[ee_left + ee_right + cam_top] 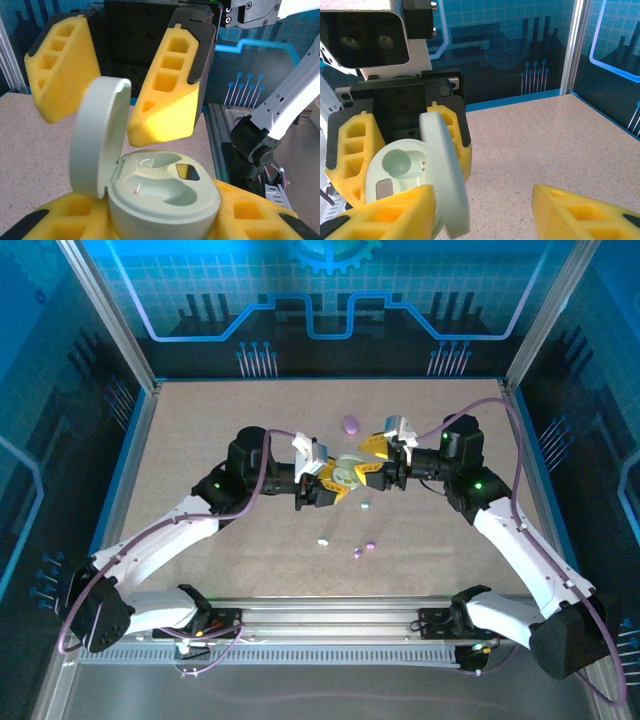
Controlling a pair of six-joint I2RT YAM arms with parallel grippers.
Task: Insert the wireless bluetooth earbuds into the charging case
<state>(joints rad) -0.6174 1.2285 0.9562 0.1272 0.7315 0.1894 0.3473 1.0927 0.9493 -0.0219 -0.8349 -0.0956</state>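
The mint green charging case (165, 192) stands open, its lid (97, 142) tipped up on the far side and both wells empty. My left gripper (160, 222) is shut on the case's base, held above the middle of the table (200, 440). My right gripper (490, 215) is open facing it, and its yellow fingers (167, 95) stand either side of the raised lid (445, 175) without pinching it. In the top view the left gripper (338, 482) and right gripper (380, 452) meet at the case (348, 473). Tiny earbuds lie on the table nearer the arm bases: a mint one (366, 506), a pale one (323, 541) and two purple ones (370, 544).
A purple oval case (350, 424) lies just beyond the grippers. Aluminium posts and blue panels wall the table on three sides. The arms' mounting rail (320, 620) runs along the near edge.
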